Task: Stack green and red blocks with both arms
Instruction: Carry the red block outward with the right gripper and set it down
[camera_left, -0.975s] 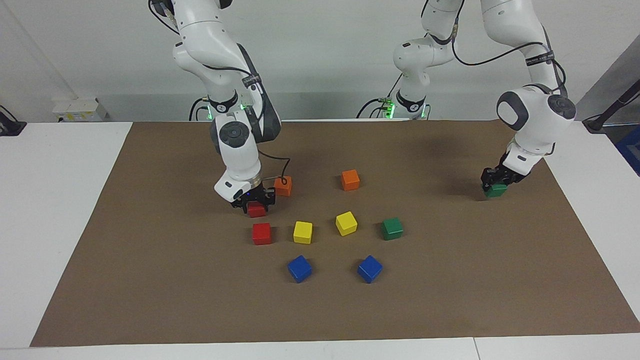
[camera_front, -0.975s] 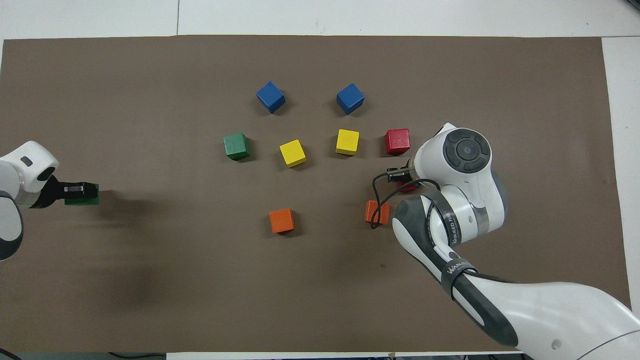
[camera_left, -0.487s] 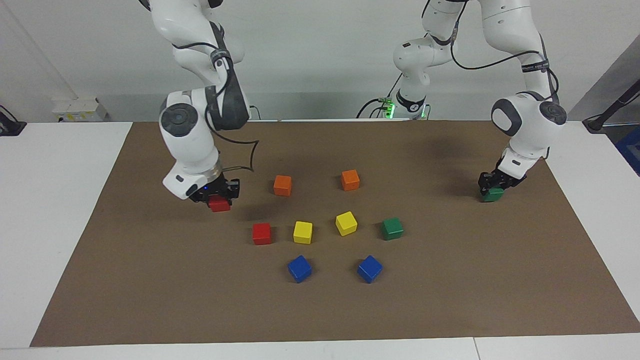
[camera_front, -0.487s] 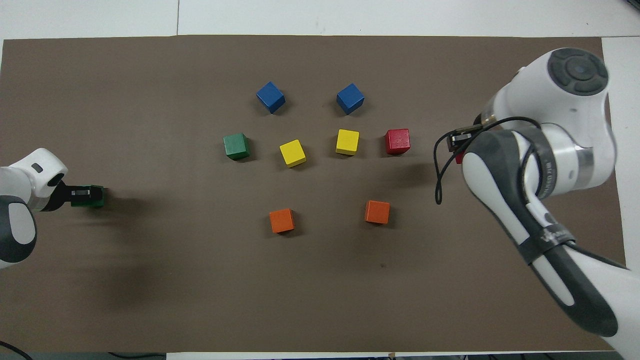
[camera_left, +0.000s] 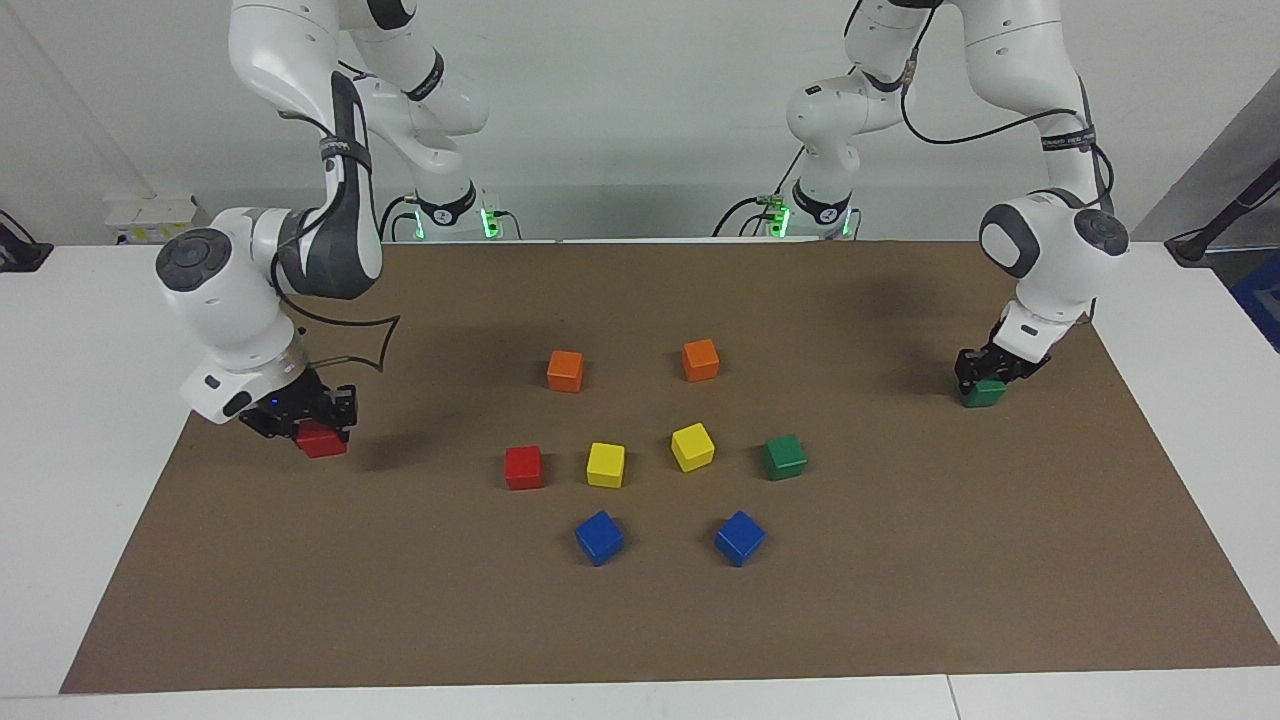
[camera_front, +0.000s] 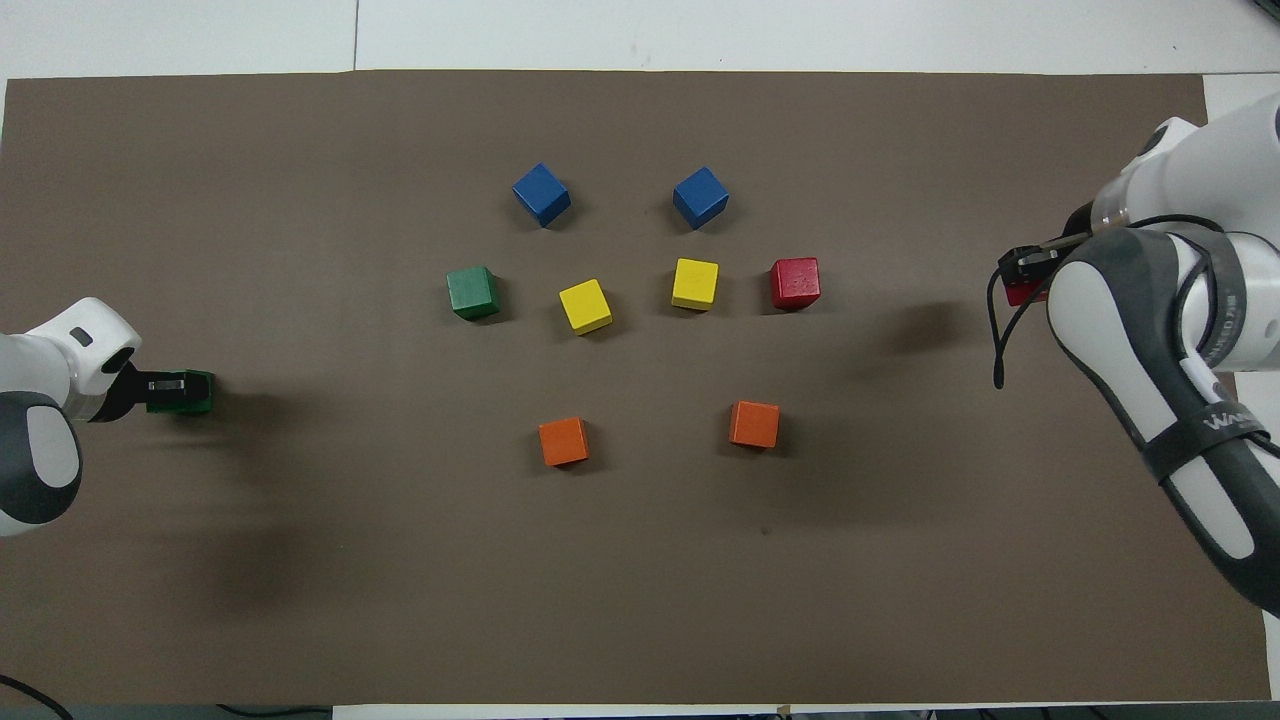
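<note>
We hold one red cube pinched in our right gripper and one green cube in our left gripper, but nothing is stacked yet.

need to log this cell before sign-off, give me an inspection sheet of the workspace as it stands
surface: white table under a brown paper mat
job's things: one small red wooden cube in the right gripper; one green cube in the left gripper; a second red cube and second green cube loose mid-mat
clutter: two orange cubes, two yellow cubes, two blue cubes
grippers: both shut on their cubes, at opposite mat ends
cables: black cable looping off the right arm
surroundings: white wall socket box
</note>
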